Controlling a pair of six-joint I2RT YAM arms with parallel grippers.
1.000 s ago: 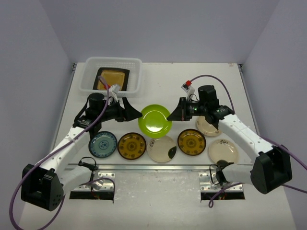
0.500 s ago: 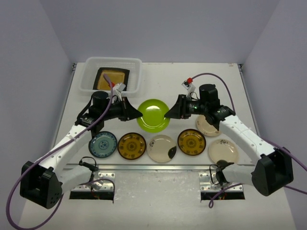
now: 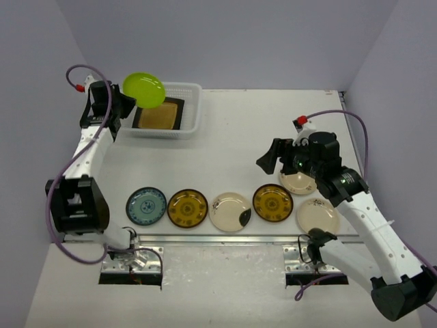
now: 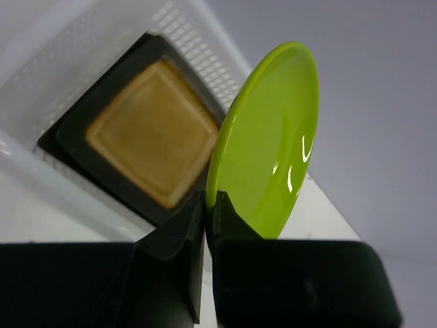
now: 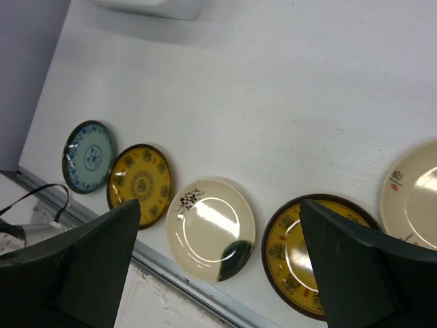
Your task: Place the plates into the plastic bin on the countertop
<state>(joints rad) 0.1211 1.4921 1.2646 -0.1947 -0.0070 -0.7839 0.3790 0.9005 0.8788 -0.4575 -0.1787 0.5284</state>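
Upper left, the left gripper (image 4: 208, 203) pinches a round lime-green plate (image 3: 144, 89) over the translucent white slotted plastic bin (image 3: 164, 132); right gripper (image 3: 268, 159), mid-right, stands open, empty

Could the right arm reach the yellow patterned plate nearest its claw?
Probably yes. The right claw is open and empty, hanging close to the yellow patterned plate. Nothing lies on that plate or between the two.
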